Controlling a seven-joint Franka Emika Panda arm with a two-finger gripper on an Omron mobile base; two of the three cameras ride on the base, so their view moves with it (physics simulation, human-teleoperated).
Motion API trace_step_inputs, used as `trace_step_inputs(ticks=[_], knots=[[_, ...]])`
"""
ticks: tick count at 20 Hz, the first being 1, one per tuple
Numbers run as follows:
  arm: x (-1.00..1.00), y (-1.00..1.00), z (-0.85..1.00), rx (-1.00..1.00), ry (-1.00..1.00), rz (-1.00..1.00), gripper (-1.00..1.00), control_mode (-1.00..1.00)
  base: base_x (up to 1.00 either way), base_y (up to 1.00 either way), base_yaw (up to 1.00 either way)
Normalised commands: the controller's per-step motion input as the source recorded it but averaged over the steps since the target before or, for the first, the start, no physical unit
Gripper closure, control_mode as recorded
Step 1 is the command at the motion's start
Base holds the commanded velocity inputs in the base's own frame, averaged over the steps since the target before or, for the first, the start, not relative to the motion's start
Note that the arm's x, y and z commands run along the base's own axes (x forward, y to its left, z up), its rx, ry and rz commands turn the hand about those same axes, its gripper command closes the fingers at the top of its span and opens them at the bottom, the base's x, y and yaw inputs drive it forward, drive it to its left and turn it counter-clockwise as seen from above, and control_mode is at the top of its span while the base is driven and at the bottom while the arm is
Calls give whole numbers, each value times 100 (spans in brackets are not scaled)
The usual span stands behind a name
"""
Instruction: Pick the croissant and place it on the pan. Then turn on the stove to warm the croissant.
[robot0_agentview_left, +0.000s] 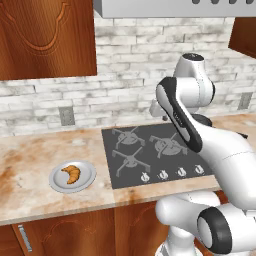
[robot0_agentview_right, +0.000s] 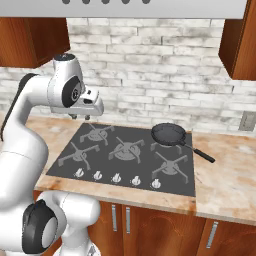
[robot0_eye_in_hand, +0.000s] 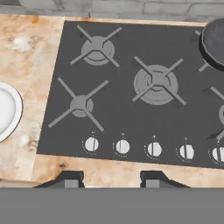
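Hovering above the stove, gripper empty with its fingers spread wide apart, nothing between them. Croissant lies on the grey plate on the tabletop, left of the stove. Pan sits on the rear right burner, handle pointing right.

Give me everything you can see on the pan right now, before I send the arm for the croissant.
The pan is small, round, shallow and dark, metal-looking, with a long thin black handle pointing toward the front right, its end over the counter. It sits upright and level on the back right burner grate of the stove. It holds nothing. The hand view catches its left rim at the upper right edge. Nothing but the grate touches it.
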Motion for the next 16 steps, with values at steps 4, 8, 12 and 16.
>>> trace_step_inputs(ticks=[4, 8, 12, 16], knots=[[-8, 10, 0, -1, -9, 0, -100, -100, 0, 0, 0], [-16, 33, 0, 0, -1, 0, -100, -100, 0, 0, 0], [-19, 43, -4, 0, 0, 0, -100, -100, 0, 0, 0], [-16, 50, -7, 0, 0, 0, -100, -100, 0, 0, 0]])
